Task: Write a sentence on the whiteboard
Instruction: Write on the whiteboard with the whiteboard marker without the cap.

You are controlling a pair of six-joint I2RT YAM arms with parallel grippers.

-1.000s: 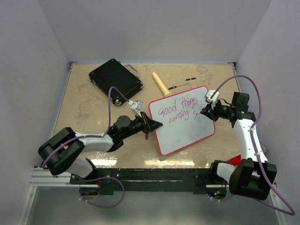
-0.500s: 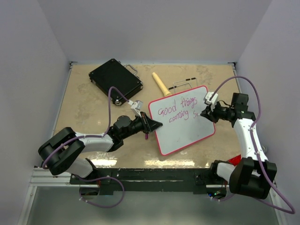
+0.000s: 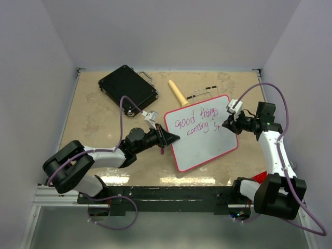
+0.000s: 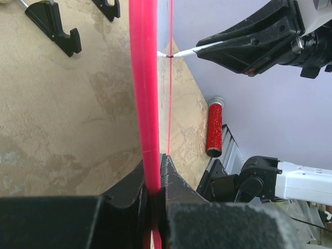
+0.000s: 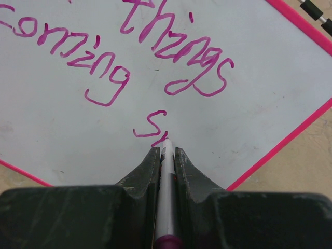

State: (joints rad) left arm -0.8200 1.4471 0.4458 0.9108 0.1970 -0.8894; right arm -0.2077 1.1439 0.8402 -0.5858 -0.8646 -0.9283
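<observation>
The whiteboard, white with a pink rim, lies tilted mid-table. The sentence in pink-purple marker reads "Good things coming s" plus a fresh stroke. My left gripper is shut on the board's left rim, seen edge-on in the left wrist view. My right gripper is shut on a white marker, its tip touching the board just after the "s". That marker tip and the right gripper also show in the left wrist view, the marker meeting the board's surface.
A black hard case sits at the back left. A yellowish handle-like tool and a thin black-and-white rod lie behind the board. A red glittery cylinder lies near the right arm's base.
The right gripper has shifted slightly along the second line, and a short stroke has appeared after the "s". The left arm and the board have not moved.
</observation>
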